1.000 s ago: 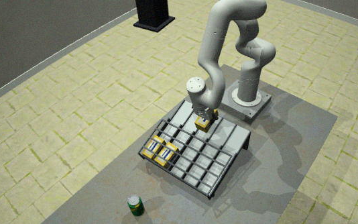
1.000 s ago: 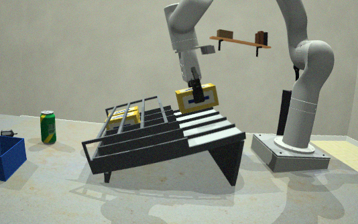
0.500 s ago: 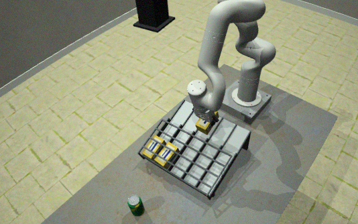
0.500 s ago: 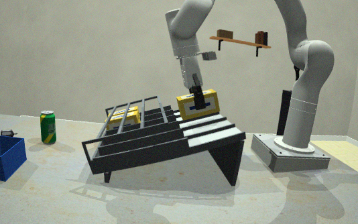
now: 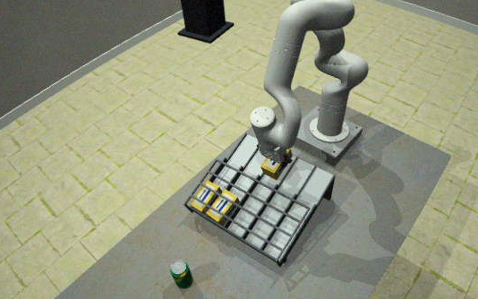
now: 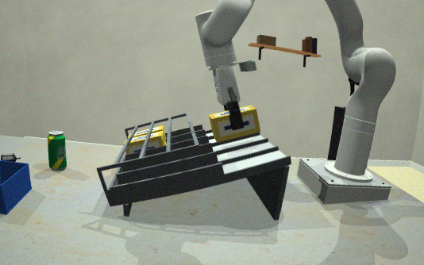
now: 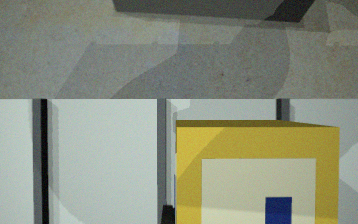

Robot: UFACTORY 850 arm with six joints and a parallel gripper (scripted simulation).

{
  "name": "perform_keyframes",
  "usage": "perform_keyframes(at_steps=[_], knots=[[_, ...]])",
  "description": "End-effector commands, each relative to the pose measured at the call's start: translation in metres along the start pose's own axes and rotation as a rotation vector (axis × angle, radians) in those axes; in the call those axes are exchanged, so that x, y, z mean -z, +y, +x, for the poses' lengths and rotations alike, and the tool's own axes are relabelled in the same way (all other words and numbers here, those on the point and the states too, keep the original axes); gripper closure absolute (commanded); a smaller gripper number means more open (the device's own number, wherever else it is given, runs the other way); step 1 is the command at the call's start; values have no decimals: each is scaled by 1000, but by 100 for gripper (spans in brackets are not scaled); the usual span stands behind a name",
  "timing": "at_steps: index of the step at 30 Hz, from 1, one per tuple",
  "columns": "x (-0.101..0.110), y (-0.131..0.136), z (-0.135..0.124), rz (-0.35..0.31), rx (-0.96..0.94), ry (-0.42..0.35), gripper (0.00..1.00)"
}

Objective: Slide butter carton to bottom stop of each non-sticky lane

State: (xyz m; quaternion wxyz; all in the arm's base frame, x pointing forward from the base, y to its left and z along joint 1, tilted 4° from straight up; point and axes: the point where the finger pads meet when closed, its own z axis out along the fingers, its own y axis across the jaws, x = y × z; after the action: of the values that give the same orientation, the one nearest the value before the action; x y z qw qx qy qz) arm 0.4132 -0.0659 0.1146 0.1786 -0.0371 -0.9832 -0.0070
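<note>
Grey table (image 6: 215, 242), sloped shelf (image 6: 199, 167), pincer (image 6: 234, 119) clamped on butter carton (image 6: 251, 119), seemingly touching a lane's top.

Top cam looking down from high; exterior cam facing side-on, low; both sharing shelf (image 5: 260, 201); wrist cam hanging close over lanes.

The arm arches up from its base (image 6: 344, 180) and bends down, wrist slightly tilted. The gripper (image 6: 234, 116) points downward, its dark fingers (image 6: 235, 117) clamped wide across a butter carton (image 6: 235, 124), holding it tilted along the shelf's slope.
</note>
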Motion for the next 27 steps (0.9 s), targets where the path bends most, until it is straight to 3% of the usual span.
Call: perform_keyframes(at_steps=[1, 27], knots=[[1, 0, -1, 0, 0, -2, 100], [-4, 0, 0, 0, 0, -2, 100]])
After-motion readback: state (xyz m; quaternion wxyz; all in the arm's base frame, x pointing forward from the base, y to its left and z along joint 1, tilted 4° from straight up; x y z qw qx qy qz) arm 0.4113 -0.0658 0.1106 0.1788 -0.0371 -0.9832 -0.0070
